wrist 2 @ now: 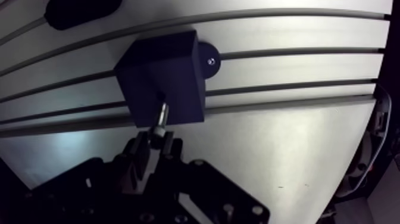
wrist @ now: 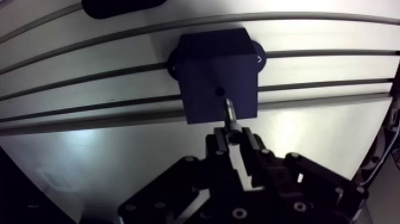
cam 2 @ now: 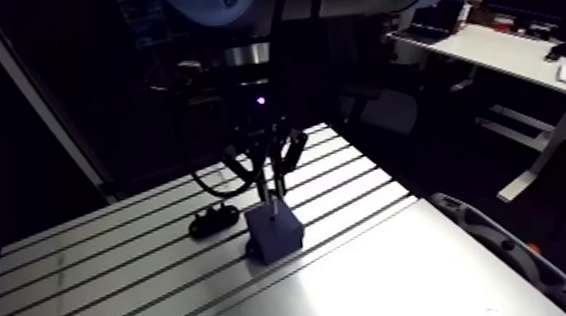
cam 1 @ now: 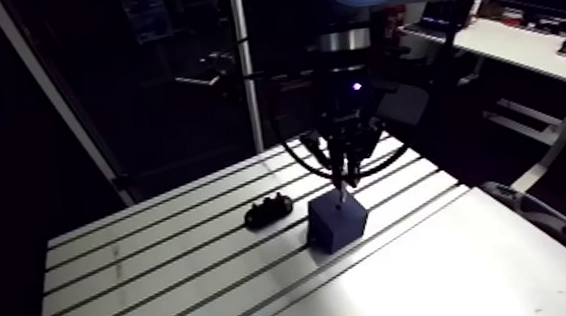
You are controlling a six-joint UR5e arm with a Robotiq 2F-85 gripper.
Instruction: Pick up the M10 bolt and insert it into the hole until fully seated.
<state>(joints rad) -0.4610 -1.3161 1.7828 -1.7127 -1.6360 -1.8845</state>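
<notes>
Evidently insertion: jaws pinch the slim metal bolt over the dark-blue block, tip just beside its round hole; align, then lower.

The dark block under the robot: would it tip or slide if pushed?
Probably neither: the block has side ears with a screw over a table slot, so it seems fastened. Its squat, solid shape looks stiff, unlikely to flex.

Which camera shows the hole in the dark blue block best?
The wrist view: the round hole lies open on top of the dark blue block, beside the tip of the metal bolt. The arm view shows the block small, its hole indiscernible.
</notes>
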